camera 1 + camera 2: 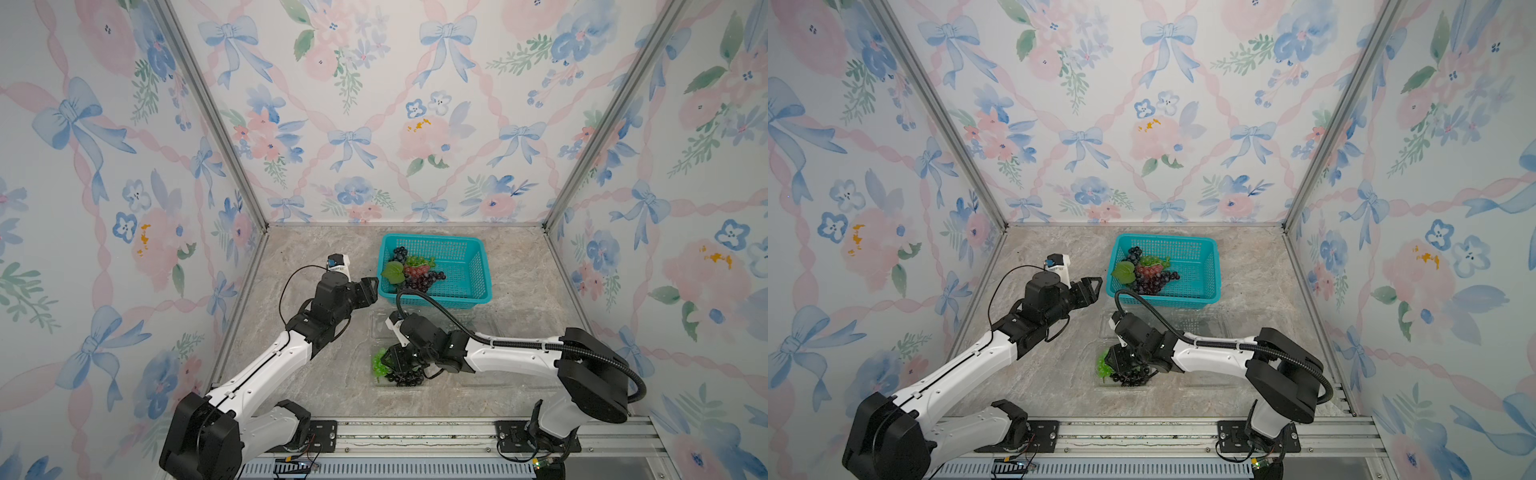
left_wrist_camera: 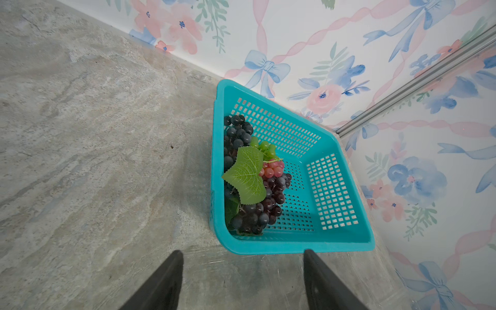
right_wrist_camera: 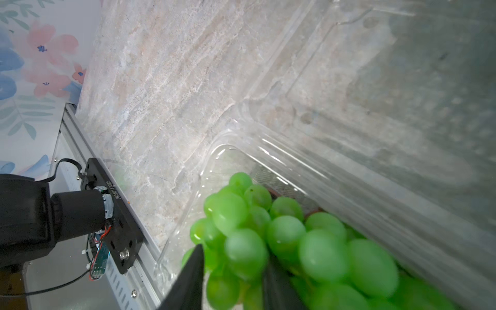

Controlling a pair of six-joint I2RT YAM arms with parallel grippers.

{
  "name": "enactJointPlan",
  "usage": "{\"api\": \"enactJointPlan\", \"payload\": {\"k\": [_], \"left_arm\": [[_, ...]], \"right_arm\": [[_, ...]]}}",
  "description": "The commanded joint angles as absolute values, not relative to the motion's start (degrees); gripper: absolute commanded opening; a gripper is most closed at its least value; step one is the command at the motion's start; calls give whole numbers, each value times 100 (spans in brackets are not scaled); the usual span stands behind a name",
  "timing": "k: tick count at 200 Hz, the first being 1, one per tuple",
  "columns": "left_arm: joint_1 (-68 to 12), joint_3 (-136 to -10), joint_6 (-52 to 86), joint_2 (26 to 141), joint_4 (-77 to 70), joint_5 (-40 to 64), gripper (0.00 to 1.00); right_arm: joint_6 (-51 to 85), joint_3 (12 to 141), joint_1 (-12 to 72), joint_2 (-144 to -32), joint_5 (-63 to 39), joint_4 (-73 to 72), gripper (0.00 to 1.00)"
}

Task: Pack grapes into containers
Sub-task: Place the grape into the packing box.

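A green bunch (image 3: 268, 241) and black bunch (image 1: 405, 378) lie in a container (image 3: 308, 171), more grapes (image 2: 271, 193) wait in the basket (image 2: 268, 248); my right end effector (image 3: 233, 255) straddles the green bunch, grip unclear, while my left end effector (image 2: 243, 252) gapes empty.

Blurred green grapes (image 3: 323, 256); right claw (image 3: 234, 252) cut off at picture edge

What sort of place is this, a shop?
Probably a robot test booth: wallpapered panels on metal framing box in a tabletop; left arm and right arm are bolted to a rail.
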State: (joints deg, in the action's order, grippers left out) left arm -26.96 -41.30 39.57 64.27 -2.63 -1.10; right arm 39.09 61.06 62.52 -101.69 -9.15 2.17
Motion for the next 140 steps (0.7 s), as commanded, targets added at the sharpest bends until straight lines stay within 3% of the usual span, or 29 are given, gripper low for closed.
{"api": "enactJointPlan", "payload": {"k": [1, 90, 140], "left_arm": [[-2663, -4030, 3747, 6345, -77, -191, 72], [-2680, -3289, 3865, 6165, 28, 60, 71], [-2711, -2866, 4067, 6028, 27, 169, 70]], "right_arm": [[3763, 6133, 6308, -10049, -701, 815, 47], [3685, 5592, 5829, -8512, -651, 1429, 52], [3310, 5771, 5425, -9056, -641, 1047, 32]]}}
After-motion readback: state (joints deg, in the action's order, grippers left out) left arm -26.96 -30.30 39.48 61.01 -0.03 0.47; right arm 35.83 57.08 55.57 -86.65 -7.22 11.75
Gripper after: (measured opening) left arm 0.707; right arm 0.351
